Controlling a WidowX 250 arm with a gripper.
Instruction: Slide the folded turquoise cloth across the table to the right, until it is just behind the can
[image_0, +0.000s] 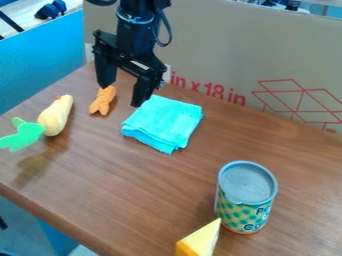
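Camera view: black gripper (122, 95), jaws spread wide, above a brown wooden surface (153, 185). An orange toy (102, 101) lies just beneath one jaw; a folded turquoise cloth (163, 122) is near the other. Beside them sit a pale yellow squash (56, 115) and green toy (23, 135). A lettered can (246, 200) stands near a cheese wedge (199, 241). Red lettering and line drawings mark the cardboard (207, 40) behind.

I can pass across the middle of the brown wooden counter (133, 185), between the folded turquoise cloth (163, 122) and the grey-lidded, green-patterned can (246, 200) near a yellow cheese wedge (200, 240), but a stubby orange toy (102, 100) and pale-yellow squash (55, 116) obstruct the left, and tan cardboard (214, 55) walls the back edge.
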